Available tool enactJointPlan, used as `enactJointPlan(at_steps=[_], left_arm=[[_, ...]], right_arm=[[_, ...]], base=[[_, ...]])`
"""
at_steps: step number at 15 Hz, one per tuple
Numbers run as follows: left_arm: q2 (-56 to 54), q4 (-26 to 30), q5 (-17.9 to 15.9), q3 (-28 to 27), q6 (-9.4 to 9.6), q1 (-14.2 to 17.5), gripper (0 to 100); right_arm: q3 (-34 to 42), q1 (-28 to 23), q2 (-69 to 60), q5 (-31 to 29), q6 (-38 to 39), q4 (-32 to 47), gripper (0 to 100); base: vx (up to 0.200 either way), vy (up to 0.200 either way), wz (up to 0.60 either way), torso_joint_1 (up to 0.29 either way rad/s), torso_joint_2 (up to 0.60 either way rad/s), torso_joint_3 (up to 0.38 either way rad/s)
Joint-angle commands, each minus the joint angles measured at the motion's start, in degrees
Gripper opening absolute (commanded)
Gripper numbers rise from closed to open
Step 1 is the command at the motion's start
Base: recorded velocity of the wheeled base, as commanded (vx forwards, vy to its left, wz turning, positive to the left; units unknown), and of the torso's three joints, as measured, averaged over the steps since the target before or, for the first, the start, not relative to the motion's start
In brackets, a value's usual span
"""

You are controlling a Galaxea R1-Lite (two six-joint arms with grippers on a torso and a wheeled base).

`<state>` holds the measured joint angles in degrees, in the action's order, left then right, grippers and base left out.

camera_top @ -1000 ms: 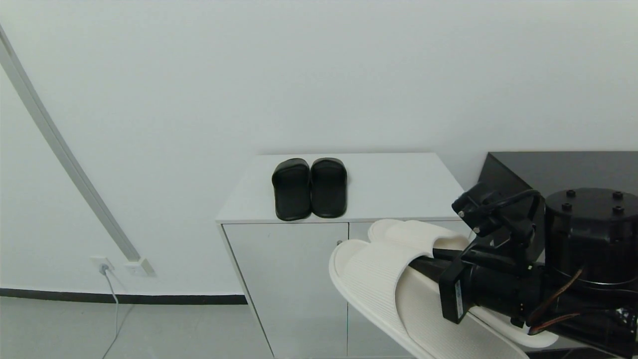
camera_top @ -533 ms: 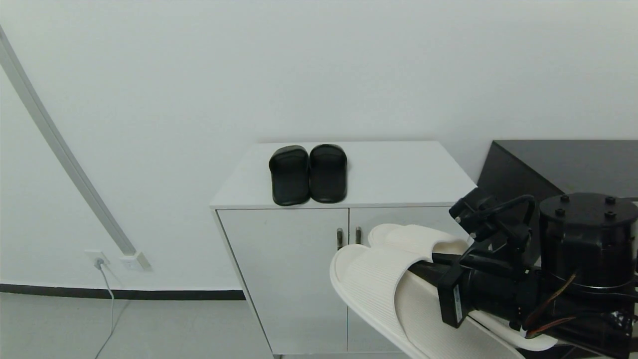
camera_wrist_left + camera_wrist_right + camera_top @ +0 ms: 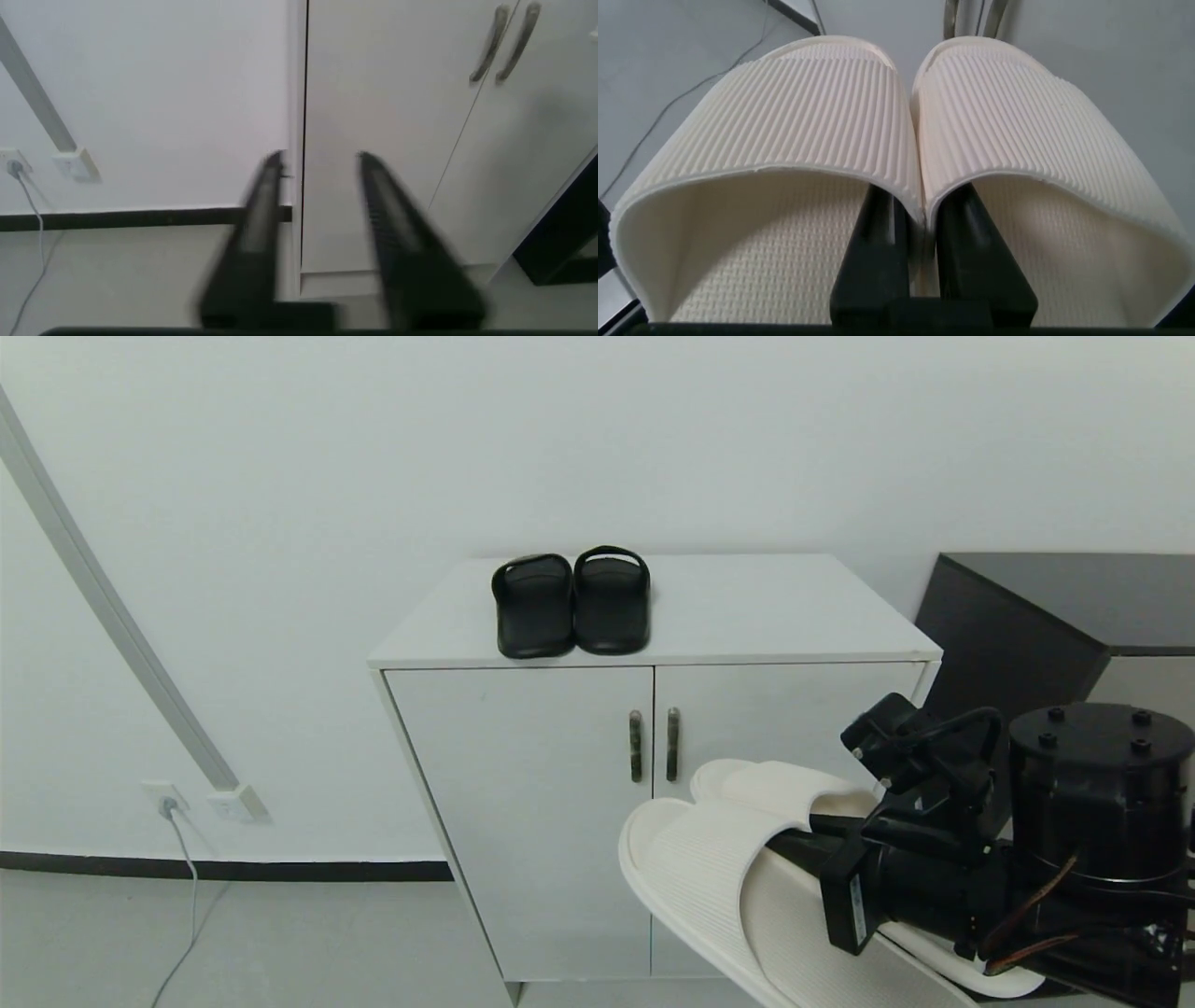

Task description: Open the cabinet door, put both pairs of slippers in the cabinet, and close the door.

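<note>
White slippers (image 3: pixel 709 859) held before the shut cabinet (image 3: pixel 747 616).
Right fingers (image 3: pixel 875 252) clamp their inner straps; left fingers (image 3: pixel 262 215) hang spread near the left door (image 3: pixel 523 803): probably best to hook its handle (image 3: pixel 636 745), swinging clear of the pair.

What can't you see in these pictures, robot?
1. Inside of the cabinet: head view, shut doors hide it.
2. Tips of the right gripper: right wrist view, tucked under the white slippers' straps.
3. Heels of the white slippers: head view, partly behind the right arm, one cut by the bottom edge.
4. Left gripper: head view, out of frame.
</note>
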<state>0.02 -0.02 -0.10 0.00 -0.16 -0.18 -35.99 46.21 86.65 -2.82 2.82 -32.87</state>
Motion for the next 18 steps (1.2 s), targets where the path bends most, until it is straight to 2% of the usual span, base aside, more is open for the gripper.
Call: enactJointPlan(at_steps=[1,10,18], left_arm=[[0.1,0.0,0.0,0.0,-0.11,0.0,100],[0.1,0.0,0.1,0.0,-0.02,0.0,100],[0.1,0.0,-0.1,0.0,0.07,0.0,100]], right_arm=[[0.0,0.0,0.1,0.0,0.0,0.0,0],[0.1,0.0,0.3,0.0,-0.3,0.0,0],[0.7,0.0,0.4,0.0,-0.4,-1.0,0]], base=[[0.000,0.000,0.00,-0.183,0.51,0.320],[0.000,0.000,0.00,-0.144,0.48,0.327],[0.000,0.000,0.00,-0.052,0.43,0.362]])
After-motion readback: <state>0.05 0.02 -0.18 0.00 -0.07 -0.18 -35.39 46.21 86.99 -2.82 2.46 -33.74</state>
